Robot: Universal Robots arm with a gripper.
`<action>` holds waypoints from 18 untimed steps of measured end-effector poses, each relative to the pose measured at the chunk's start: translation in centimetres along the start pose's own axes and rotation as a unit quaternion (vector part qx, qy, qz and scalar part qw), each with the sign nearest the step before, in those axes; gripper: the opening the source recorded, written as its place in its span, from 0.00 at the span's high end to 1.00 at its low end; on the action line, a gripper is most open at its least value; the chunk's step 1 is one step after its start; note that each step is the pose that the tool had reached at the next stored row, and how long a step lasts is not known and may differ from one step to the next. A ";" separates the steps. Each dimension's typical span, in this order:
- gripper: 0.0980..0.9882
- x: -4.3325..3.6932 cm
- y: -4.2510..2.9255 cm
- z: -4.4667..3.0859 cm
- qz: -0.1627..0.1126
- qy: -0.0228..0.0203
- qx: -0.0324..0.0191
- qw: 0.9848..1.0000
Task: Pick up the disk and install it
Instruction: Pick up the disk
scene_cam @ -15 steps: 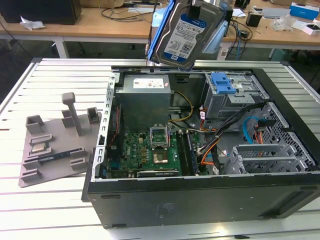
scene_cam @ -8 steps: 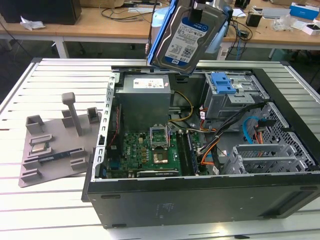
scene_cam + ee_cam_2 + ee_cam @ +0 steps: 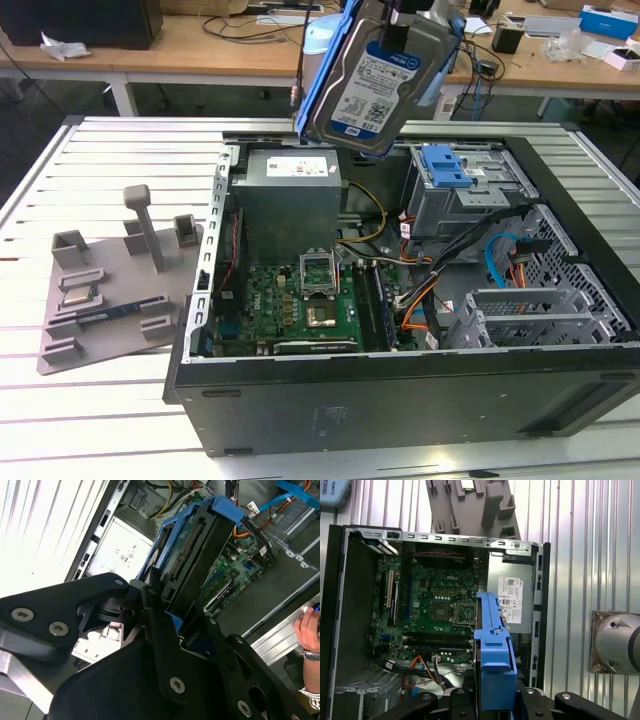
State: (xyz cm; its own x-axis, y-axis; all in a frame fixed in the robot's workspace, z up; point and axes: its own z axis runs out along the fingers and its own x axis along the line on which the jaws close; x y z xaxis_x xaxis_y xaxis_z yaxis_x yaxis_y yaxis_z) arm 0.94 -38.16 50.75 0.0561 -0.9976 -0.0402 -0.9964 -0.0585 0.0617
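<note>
Clamped in the gripper [image 3: 180, 605]: the disk [image 3: 383, 78], with the black fingers [image 3: 157, 630] pressed against its two broad faces. Held up in the air, tilted, touching nothing else, with the white-and-blue label turned toward the exterior view. Seen edge-on in the second wrist view, connector edge [image 3: 187, 550] facing the camera. In the first wrist view, blue frame end [image 3: 495, 650] jutting straight out ahead of the gripper.

Below the gripper: an open computer case [image 3: 400, 400] lying on its side on the slatted white worktop [image 3: 100, 420]. Inside the case, almost directly under the held disk, a grey power supply [image 3: 290, 190]. Further below, a green motherboard [image 3: 300, 300]. Below the gripper and toward the exterior view's right of it, a grey metal drive cage [image 3: 450, 205] with a blue plastic latch [image 3: 445, 165] on top, well apart from the disk. Beside the cage, bundles of orange, blue and black cables [image 3: 500, 260].

Well off to the exterior view's left of the gripper, outside the case on the worktop: a grey tray [image 3: 110, 290] with raised blocks and a post.

In the second wrist view, beyond the case wall and far from the gripper: a person's hand [image 3: 310, 627] with a wristwatch [image 3: 312, 655].
</note>
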 end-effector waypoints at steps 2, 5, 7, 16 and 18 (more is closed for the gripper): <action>0.70 0.33 0.02 0.00 0.000 0.000 0.000 1.000; 0.70 0.71 0.04 0.00 0.000 0.000 0.000 1.000; 0.70 1.26 0.07 0.00 0.000 0.000 0.000 1.000; 0.70 2.99 0.17 -0.01 0.000 0.000 0.000 1.000; 0.70 3.31 0.19 -0.01 0.000 0.000 0.000 1.000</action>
State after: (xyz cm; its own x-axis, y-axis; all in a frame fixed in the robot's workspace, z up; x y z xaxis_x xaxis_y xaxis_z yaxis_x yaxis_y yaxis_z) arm 0.94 -41.48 50.63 0.0561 -0.9976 -0.0402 -0.9964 -0.0585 0.0616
